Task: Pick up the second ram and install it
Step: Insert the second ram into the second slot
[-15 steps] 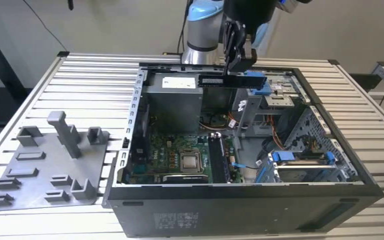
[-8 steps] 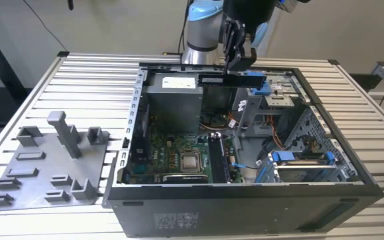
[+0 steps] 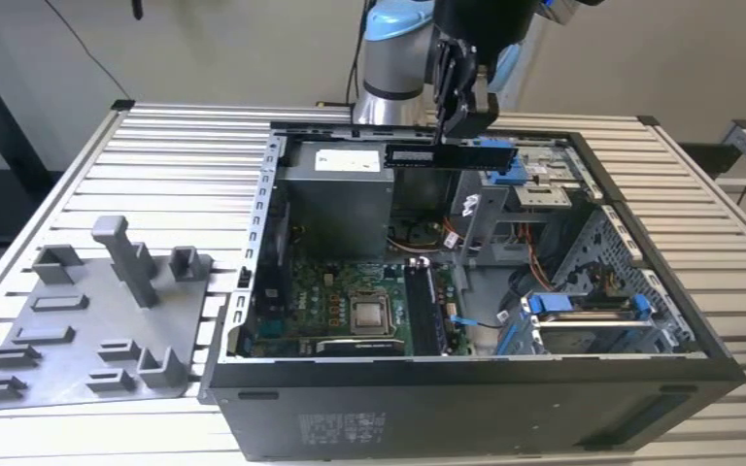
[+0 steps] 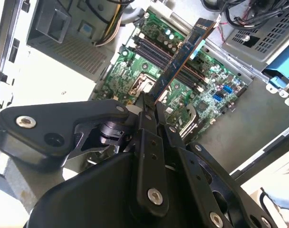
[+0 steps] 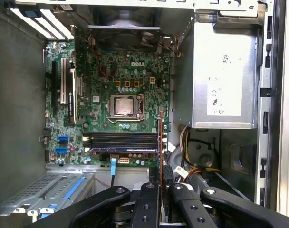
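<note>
Above the open computer case, the gripper pinches the second ram between its fingers. The stick lies level in the air, well apart from the motherboard and its memory slots below.

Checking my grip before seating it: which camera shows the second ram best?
The second wrist view: the second ram shows its long face, clamped in the gripper. The first wrist view shows it edge-on; the exterior view shows it level above the open case.
</note>
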`<state>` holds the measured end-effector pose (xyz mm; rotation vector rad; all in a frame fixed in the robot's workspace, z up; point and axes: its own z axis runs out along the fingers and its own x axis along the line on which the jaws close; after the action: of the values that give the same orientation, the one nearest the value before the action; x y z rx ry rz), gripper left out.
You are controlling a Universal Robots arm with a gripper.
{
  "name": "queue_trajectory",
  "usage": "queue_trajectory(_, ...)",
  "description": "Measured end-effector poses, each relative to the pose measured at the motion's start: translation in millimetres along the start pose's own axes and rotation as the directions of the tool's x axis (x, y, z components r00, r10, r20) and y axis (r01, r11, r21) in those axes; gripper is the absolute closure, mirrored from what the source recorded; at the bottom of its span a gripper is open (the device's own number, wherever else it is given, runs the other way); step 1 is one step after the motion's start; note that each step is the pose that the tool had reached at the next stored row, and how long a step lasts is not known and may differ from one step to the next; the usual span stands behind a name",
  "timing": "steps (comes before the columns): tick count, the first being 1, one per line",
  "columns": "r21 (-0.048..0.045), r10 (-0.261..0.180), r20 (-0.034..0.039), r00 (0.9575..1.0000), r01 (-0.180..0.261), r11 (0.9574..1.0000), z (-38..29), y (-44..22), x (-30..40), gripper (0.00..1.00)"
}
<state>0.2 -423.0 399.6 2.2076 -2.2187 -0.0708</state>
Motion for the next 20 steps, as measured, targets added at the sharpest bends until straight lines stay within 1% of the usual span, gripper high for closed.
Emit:
queue_trajectory(6, 0.0001, 0.004, 0.0002, 1.0, -0.004, 1.0, 0.0, -0.1, 0.0, 0.86)
queue_trajectory(11, 0.001, 0.043, 0.0018, 0.9991, -0.043, 0.9991, 0.0, -0.1, 0.0, 0.86)
queue_trajectory(16, 0.0021, 0.094, 0.0039, 0.9956, -0.094, 0.9956, 0.0, -0.1, 0.0, 0.86)
queue_trajectory(20, 0.0028, 0.131, 0.0054, 0.9913, -0.131, 0.9913, 0.0, -0.1, 0.0, 0.86)
